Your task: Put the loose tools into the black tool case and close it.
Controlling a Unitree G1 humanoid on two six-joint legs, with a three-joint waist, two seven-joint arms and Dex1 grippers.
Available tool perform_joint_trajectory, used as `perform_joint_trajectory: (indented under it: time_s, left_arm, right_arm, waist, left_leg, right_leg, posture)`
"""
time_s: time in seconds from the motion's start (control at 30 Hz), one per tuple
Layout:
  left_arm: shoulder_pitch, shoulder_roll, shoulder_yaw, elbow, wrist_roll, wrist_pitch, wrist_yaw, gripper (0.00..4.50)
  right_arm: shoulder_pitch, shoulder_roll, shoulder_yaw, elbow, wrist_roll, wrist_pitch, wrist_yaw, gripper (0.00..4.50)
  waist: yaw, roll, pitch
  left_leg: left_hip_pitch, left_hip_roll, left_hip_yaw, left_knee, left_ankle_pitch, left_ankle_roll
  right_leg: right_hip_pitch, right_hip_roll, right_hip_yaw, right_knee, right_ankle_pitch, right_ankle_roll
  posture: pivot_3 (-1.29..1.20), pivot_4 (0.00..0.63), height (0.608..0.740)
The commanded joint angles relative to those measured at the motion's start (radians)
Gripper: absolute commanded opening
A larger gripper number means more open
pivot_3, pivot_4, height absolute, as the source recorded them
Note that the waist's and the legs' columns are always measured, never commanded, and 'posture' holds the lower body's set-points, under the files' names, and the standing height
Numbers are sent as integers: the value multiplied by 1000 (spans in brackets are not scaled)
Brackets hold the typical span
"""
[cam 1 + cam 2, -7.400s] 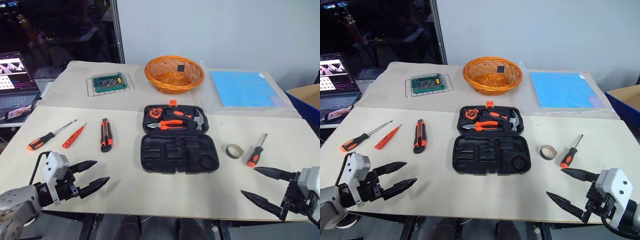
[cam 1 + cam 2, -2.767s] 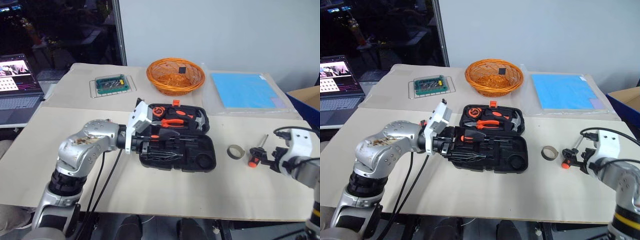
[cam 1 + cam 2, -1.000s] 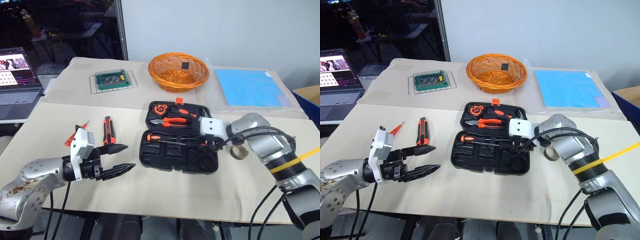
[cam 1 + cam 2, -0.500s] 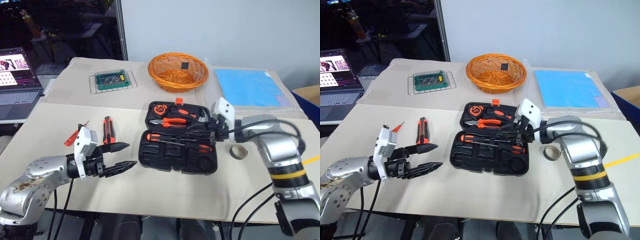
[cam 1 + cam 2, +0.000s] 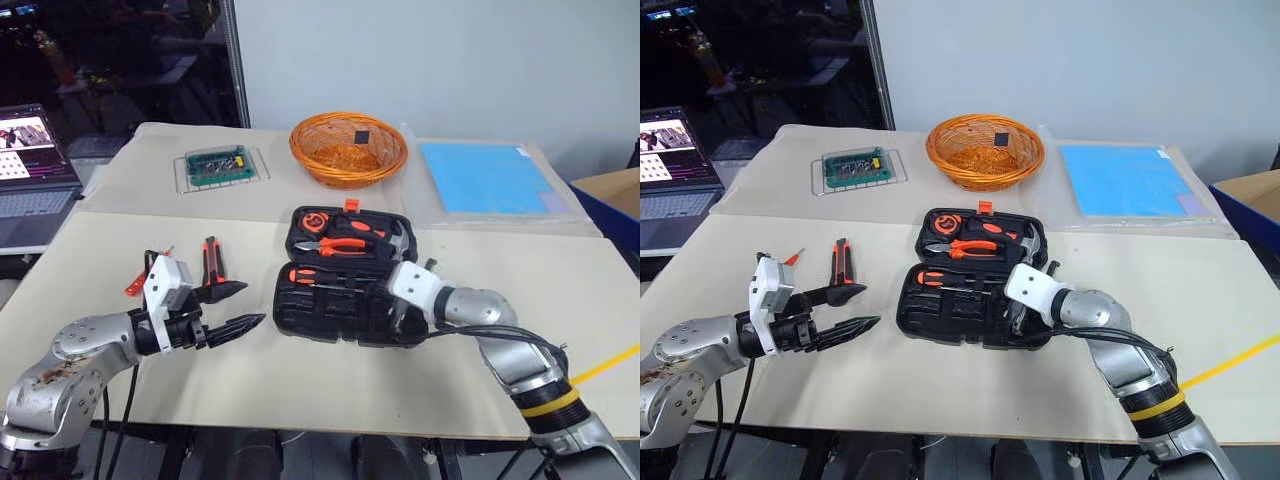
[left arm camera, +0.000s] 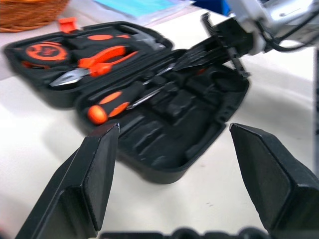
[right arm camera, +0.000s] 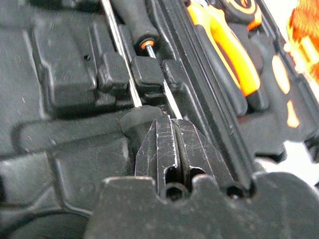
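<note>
- Right gripper point(image 7: 169, 149), clenched on nothing, presses tools down inside the black case point(image 5: 940, 312) lying open mid-desk point(image 5: 940, 400).
- Left gripper point(image 5: 850, 308), spread wide, hovers by the knife point(image 5: 839, 262).
- Next, I'd say: grab the knife and red screwdriver point(image 5: 793, 257).

A pale table point(image 5: 300, 380) stands before a plain grey-white wall point(image 5: 430, 60). Left of the wall a dark window point(image 5: 120, 60) sits behind a metal post point(image 5: 232, 70). Below the window, a lit laptop point(image 5: 30, 170).
</note>
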Motion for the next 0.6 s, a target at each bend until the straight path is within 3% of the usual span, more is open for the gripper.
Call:
perform_joint_trajectory:
  time_s: [0.03, 0.1, 0.17, 0.27, 0.47, 0.5, 0.57, 0.6]
  left_arm:
    - [-26, -52, 54, 40, 68, -28, 162, 3781]
    - [-41, -73, 75, 57, 65, 6, 229, 3781]
    - [-64, -54, 99, 101, 105, 97, 332, 3781]
    - [-146, -39, 144, 186, 125, 202, 452, 3781]
    - [-362, 187, -2, 572, 238, 177, 236, 3781]
    - [-403, 212, -44, 635, 261, 168, 190, 3781]
    - [-497, 241, -133, 792, 345, 96, 130, 3781]
    - [-539, 245, -171, 857, 373, 77, 95, 3781]
  right_arm:
    - [-5, 95, -123, -65, 158, 61, -34, 91]
    - [-25, 140, -211, -140, 299, 159, -13, 91]
    - [-51, 138, -270, -250, 429, 253, 23, 608]
    - [-63, 35, -347, -408, 641, 393, 141, 1466]
    - [-120, -70, -345, -505, 787, 503, 187, 3468]
    - [-121, -76, -342, -516, 796, 509, 184, 3992]
    - [-109, -93, -325, -546, 798, 511, 192, 4446]
    - [-98, -102, -323, -560, 802, 510, 196, 4446]
  waist:
    - [-2, -1, 0]
    - [-2, -1, 1]
    - [1, -1, 1]
    - [8, -1, 2]
    - [9, -5, 3]
    - [9, -5, 3]
    - [10, -5, 3]
    - [11, -5, 3]
  left_leg:
    - [0, 0, 0, 0, 0, 0]
    - [-3, 0, 0, 0, 0, 0]
    - [-6, 0, 0, 0, 5, 8]
    - [-6, 0, 0, 0, 5, 8]
    - [-9, 0, -2, -2, 4, 7]
    - [-10, 0, -1, -2, 4, 7]
    - [-12, -1, 0, -2, 4, 7]
    - [-13, -1, 1, -2, 4, 7]
  right_leg:
    - [0, 0, 0, 0, 0, 0]
    - [1, 0, 0, 1, 2, -1]
    - [-1, 0, 0, 2, 9, 1]
    - [-1, 0, -1, 2, 8, 2]
    - [-5, 0, -3, 2, 6, 1]
    - [-8, -1, -3, 1, 5, 0]
    - [-9, -2, -3, 1, 5, -1]
    - [-11, -2, -3, 1, 5, -1]
  posture:
    - [0, 150, 740]
    - [0, 150, 740]
    - [0, 150, 740]
    - [0, 150, 740]
    - [0, 150, 740]
    - [0, 150, 740]
    - [0, 150, 740]
    - [0, 150, 740]
